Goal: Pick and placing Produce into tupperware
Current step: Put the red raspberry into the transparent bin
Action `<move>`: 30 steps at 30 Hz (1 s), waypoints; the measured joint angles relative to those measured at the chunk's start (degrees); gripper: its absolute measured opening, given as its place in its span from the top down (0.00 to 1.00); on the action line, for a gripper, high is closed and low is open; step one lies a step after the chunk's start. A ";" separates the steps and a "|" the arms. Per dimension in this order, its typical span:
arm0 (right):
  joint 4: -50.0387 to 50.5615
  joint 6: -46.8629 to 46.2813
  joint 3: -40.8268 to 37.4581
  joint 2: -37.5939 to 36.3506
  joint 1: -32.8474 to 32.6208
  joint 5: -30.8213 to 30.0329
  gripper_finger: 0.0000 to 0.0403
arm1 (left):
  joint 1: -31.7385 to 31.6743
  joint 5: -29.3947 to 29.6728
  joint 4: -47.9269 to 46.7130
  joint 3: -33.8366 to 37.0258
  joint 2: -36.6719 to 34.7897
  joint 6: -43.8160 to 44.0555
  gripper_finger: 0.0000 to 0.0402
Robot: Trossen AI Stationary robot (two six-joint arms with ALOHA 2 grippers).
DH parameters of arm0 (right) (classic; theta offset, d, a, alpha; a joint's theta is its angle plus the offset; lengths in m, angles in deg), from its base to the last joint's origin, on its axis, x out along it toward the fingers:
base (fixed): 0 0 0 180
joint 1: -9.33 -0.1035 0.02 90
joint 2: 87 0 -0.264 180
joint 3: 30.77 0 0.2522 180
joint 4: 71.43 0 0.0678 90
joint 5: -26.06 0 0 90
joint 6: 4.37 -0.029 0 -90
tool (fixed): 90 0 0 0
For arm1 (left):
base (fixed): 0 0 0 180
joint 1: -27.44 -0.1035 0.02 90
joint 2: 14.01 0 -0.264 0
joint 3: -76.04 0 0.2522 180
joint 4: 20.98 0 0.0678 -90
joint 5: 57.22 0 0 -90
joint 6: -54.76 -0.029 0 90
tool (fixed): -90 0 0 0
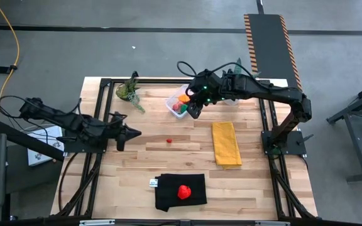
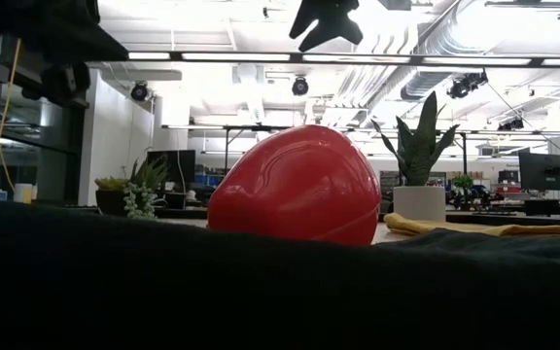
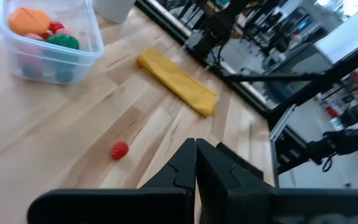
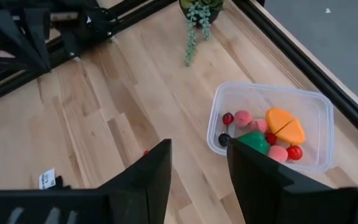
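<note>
The clear tupperware (image 1: pixel 180 104) stands on the table at the far middle. It holds an orange piece (image 4: pixel 284 126), a green piece (image 4: pixel 252 142) and several small red, pink and dark berries. My right gripper (image 4: pixel 199 149) hovers part open, high above the tub, with nothing between its fingers. A tiny red berry (image 1: pixel 168 141) lies loose on the wood mid-table. A red strawberry (image 1: pixel 184 191) rests on a black cloth (image 1: pixel 168 196) at the near edge. My left gripper (image 1: pixel 137 132) is shut and empty at the left, pointing toward the berry (image 3: pixel 119 150).
A folded yellow cloth (image 1: pixel 226 143) lies right of centre. A small trailing green plant (image 1: pixel 129 91) stands at the far left of the table and a white pot with a spiky plant (image 2: pixel 418 199) at the far right. Black frame rails (image 1: pixel 93 157) run along the table's sides.
</note>
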 joint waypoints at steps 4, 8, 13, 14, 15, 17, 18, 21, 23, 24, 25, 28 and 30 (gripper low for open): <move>0.00 -1.49 0.00 -0.02 0.18 -0.37 0.64 | 0.00 0.03 5.07 2.92 0.00 1.21 1.00; 0.02 -2.03 0.00 -0.02 0.20 -1.77 0.64 | 0.00 -2.78 6.18 3.76 -0.02 3.79 1.00; 0.02 -4.08 0.00 -0.02 0.46 -2.01 0.64 | 0.00 -5.85 6.14 3.83 -0.07 6.03 1.00; 0.02 -4.15 0.00 -0.02 0.46 -2.00 0.64 | 0.00 -5.92 6.12 3.83 -0.07 6.13 1.00; 0.02 -4.14 0.00 -0.03 0.46 -2.03 0.64 | 0.00 -6.25 6.10 3.83 -0.07 6.17 1.00; 0.02 -4.16 0.00 -0.04 0.46 -2.03 0.64 | -0.02 -6.81 5.90 3.83 -0.07 6.18 1.00; 0.02 -4.13 0.00 -0.04 0.46 -2.05 0.64 | -0.02 -7.71 5.74 3.83 -0.07 6.19 1.00; 0.02 -4.13 0.00 -0.04 0.46 -2.15 0.64 | 0.03 -10.82 5.52 3.83 -0.95 6.33 1.00; 0.02 -4.15 0.00 -0.04 0.46 -2.81 0.64 | 0.59 -11.84 5.53 3.83 -2.50 6.59 1.00; 0.02 -4.16 0.00 -0.04 0.46 -3.01 0.64 | 1.43 -11.86 5.53 3.83 -3.69 6.23 1.00; 0.02 -4.18 0.00 -0.04 0.46 -3.03 0.64 | 2.36 -11.56 5.47 3.83 -5.16 5.67 1.00; 0.02 -5.03 0.00 -0.04 0.46 -3.05 0.64 | 5.89 -7.81 3.68 3.81 -9.75 5.46 1.00; 0.02 -5.18 0.00 -0.04 0.46 -3.05 0.64 | 8.88 -4.20 3.23 3.79 -10.93 5.74 1.00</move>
